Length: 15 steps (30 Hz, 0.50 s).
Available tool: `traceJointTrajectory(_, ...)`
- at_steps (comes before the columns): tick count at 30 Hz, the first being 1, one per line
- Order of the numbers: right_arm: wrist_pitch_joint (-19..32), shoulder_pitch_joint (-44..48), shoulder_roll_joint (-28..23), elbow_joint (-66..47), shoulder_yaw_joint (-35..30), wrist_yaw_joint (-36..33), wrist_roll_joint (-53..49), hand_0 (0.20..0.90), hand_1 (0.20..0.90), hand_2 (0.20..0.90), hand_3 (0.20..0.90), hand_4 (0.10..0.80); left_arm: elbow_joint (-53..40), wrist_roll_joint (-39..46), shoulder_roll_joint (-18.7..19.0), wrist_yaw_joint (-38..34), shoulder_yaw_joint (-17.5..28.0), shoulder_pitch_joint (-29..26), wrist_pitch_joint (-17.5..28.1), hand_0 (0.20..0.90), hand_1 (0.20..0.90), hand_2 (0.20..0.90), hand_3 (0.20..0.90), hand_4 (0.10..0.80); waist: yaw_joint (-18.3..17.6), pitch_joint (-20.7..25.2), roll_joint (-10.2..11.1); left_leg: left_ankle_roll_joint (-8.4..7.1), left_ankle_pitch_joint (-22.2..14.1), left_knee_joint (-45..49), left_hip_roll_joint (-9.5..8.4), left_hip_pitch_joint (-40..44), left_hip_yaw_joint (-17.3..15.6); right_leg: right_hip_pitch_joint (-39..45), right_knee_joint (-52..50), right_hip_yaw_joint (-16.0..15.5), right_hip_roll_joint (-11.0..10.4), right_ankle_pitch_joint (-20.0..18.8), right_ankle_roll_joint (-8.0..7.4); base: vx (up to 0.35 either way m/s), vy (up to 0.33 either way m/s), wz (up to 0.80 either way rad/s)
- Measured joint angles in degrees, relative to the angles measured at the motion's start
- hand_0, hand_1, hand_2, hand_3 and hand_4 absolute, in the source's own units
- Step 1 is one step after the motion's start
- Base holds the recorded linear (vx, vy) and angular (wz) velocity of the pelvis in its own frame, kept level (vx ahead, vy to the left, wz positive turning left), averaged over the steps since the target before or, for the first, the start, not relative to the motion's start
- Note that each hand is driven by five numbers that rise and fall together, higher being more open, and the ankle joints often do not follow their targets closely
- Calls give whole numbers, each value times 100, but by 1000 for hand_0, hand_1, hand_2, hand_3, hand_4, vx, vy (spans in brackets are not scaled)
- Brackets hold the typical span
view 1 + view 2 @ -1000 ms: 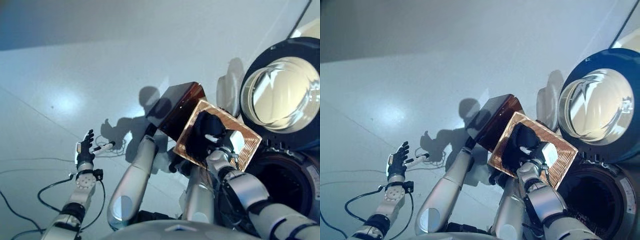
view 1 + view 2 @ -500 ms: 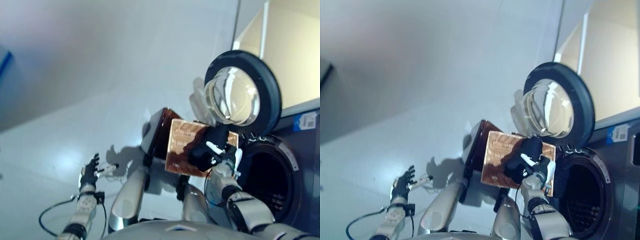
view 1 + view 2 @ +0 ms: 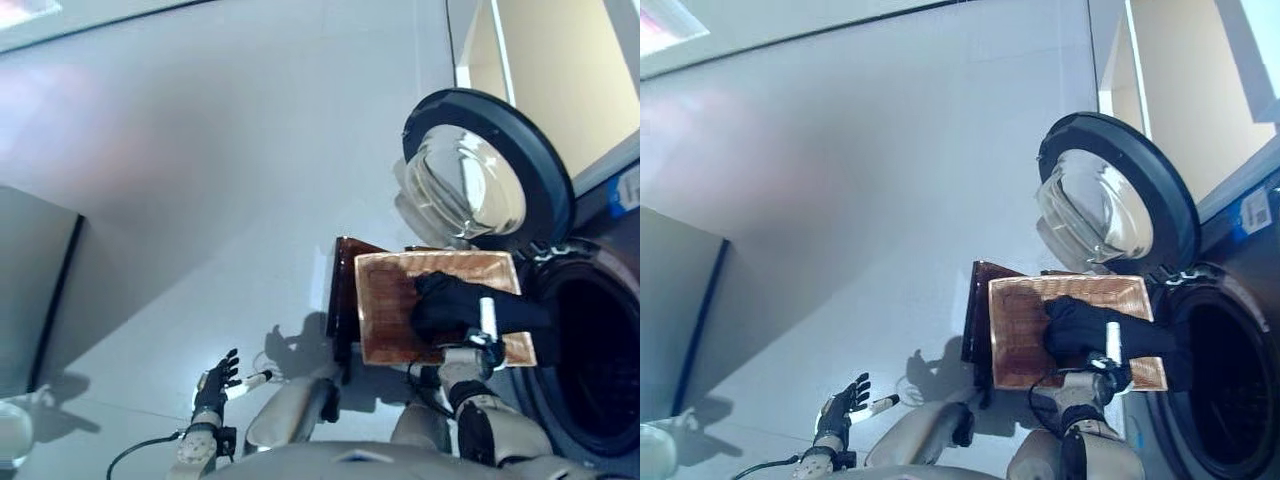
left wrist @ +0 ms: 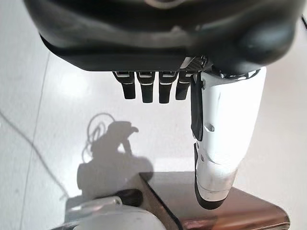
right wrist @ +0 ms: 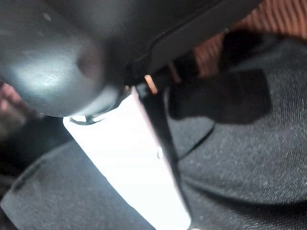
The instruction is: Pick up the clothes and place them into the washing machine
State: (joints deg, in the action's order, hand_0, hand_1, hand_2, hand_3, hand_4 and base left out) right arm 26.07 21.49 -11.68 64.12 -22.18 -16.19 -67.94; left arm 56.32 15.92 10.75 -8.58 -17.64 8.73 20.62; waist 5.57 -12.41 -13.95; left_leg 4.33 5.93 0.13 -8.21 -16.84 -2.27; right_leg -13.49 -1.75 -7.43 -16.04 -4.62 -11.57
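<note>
Fingers [image 5: 220,103] of right hand [image 3: 470,325]: curled into dark clothes [image 3: 455,305], raised before the washing machine [image 3: 590,370] opening, over a brown basket [image 3: 385,300]. Left hand [image 3: 213,380]: low, outstretched, fingers [image 4: 144,88] straight, empty above floor [image 4: 43,120].

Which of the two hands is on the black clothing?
The right hand, gripping the black clothing by the washing machine; the left hand hangs open and empty.

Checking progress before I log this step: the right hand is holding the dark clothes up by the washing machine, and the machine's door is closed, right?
Not quite. The door is swung open, as the left eye view shows, leaving the drum opening exposed. The rest holds: the right hand grips the dark clothes beside the washing machine.
</note>
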Motion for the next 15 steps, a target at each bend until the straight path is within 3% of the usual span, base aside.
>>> traceJointTrajectory(4,173,399,-595,-39,-361,-144,-117,200,200,200,200,300,-4,144,-102,109,-172,82,-4,900,900,900,900,800,-5,65,-369,8,39,-161,-141,109,-69,-39,-4,74,-190,2,-86,19,77,-4)
traceJointTrajectory(10,325,726,-1129,-42,-717,-434,-113,200,200,200,200,300,39,312,-158,161,-389,127,-6,900,900,900,900,800,-13,78,-539,0,53,-268,-244,120,-154,-176,-47,218,-303,21,-134,28,38,-8)
traceJointTrajectory(14,440,1084,-1710,-48,-1042,-836,1,200,200,200,200,300,41,331,-184,168,-462,123,-1,900,900,900,900,800,-10,42,-862,35,75,-308,-313,123,-345,-312,-109,451,-384,29,-189,44,39,-20)
traceJointTrajectory(15,482,1166,-1855,-84,-1102,-979,114,200,200,200,200,300,27,371,-174,166,-512,122,2,900,900,900,900,800,-25,52,-966,19,57,-322,-344,139,-355,-363,-113,535,-418,34,-267,75,49,-24)
